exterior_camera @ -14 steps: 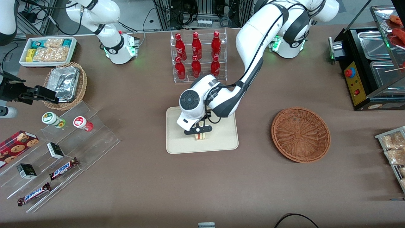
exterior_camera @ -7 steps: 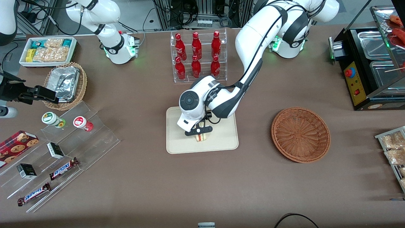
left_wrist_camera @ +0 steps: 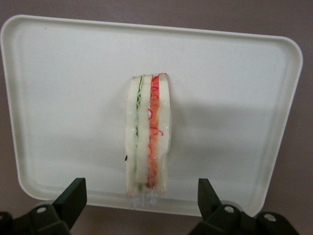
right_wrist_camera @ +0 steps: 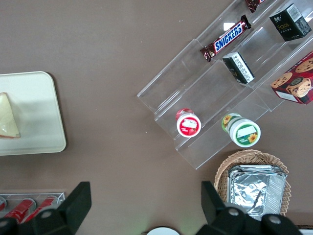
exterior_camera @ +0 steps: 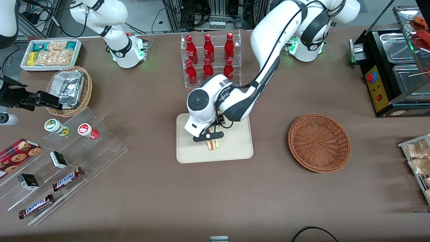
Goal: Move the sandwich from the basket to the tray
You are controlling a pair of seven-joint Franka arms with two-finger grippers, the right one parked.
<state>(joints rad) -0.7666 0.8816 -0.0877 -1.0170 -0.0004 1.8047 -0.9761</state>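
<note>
The pale triangular bread sandwich (left_wrist_camera: 148,134) stands on edge on the cream-beige rectangular tray (left_wrist_camera: 58,98); the left gripper (left_wrist_camera: 142,205) hovers above it, fingers wide, holding nothing; next, withdraw straight upward, clear of the sandwich

table (exterior_camera: 154,188): brown | on it: tray (exterior_camera: 235,151), basket (exterior_camera: 319,143) | gripper (exterior_camera: 209,136) over tray, jaws apart
</note>
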